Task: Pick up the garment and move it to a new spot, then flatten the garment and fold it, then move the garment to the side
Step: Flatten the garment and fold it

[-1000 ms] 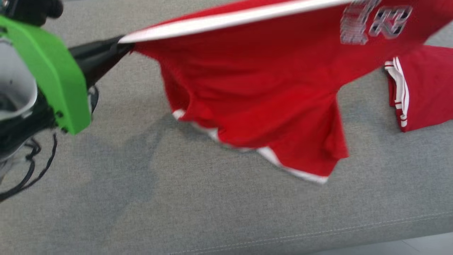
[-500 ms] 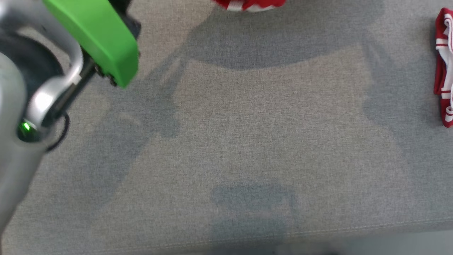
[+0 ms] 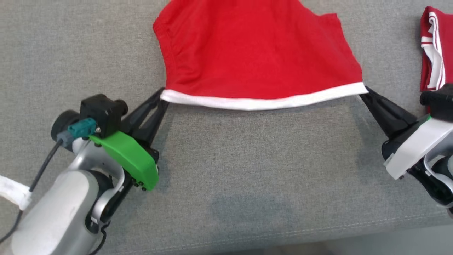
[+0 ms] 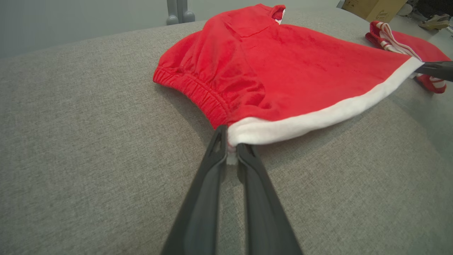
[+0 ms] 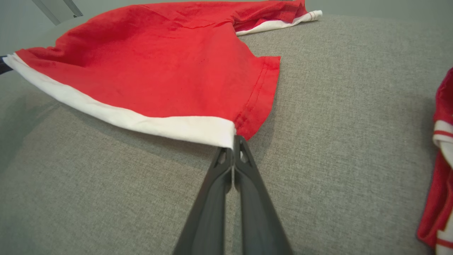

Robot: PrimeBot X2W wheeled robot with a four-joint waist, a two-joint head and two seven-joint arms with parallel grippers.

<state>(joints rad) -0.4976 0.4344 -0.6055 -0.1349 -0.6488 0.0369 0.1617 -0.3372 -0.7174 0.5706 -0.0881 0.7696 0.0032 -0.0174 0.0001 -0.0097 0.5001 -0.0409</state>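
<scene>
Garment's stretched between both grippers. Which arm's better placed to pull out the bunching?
Left, probably. The left gripper is shut on the white hem corner right beside the gathered edge of the garment. The right gripper holds the other corner, where the cloth lies smoother.

Red cloth garment with white hem band [image 3: 258, 53] lying on the grey fabric cushion [image 3: 247, 159] ahead of the left gripper [image 3: 161, 93] and right gripper [image 3: 364, 90], hem stretching between their tips, folded red-and-white cloth [image 3: 430, 49] lying just outside the right gripper.
</scene>
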